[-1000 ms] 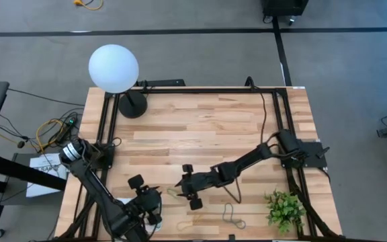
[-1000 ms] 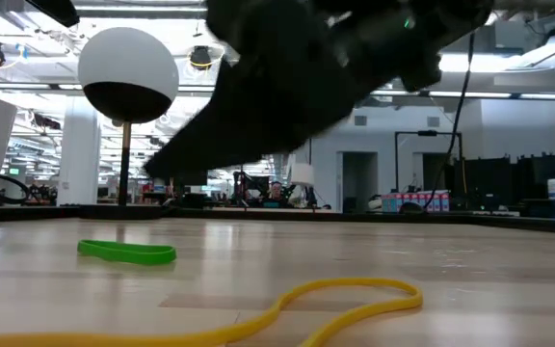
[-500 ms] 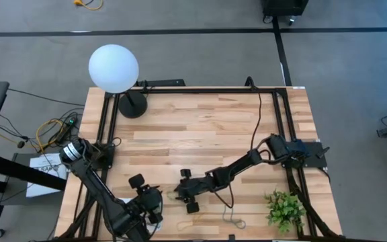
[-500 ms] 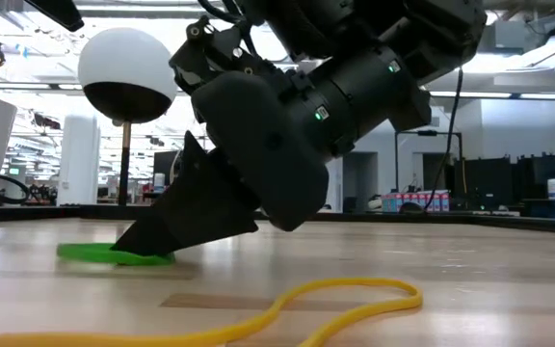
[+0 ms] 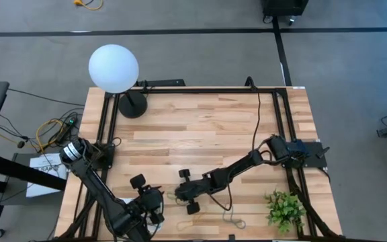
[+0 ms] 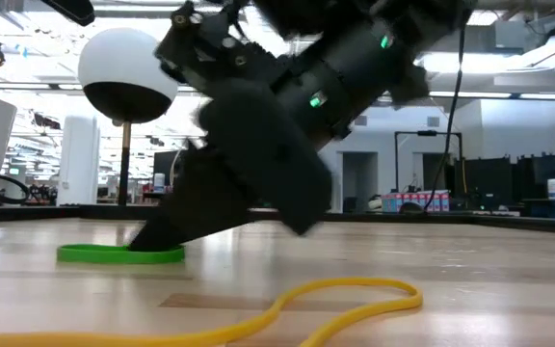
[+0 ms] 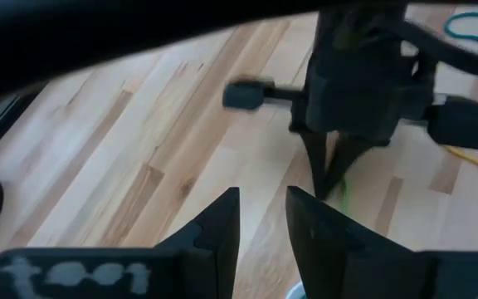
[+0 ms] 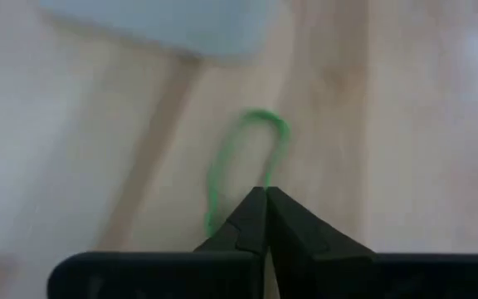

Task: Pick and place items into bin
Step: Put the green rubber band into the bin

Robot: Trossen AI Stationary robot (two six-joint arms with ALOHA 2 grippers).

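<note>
You are looking at two matte black jointed arms, each built of slim tubular links and chunkier cylindrical joint housings. The right arm's two-finger gripper [image 5: 179, 195] ends in dark wedge-shaped fingers [image 8: 260, 218] that taper to thin points, and a short black bar with knob-like ends crosses the gripper body. A small green indicator light glows on its wrist housing, and a thin black cable loops beside its links. The left arm's two-finger gripper [image 7: 262, 218] has flat, dark, blade-like fingers [image 7: 222, 220] and a pale, blurred marking on the block beneath them.
</note>
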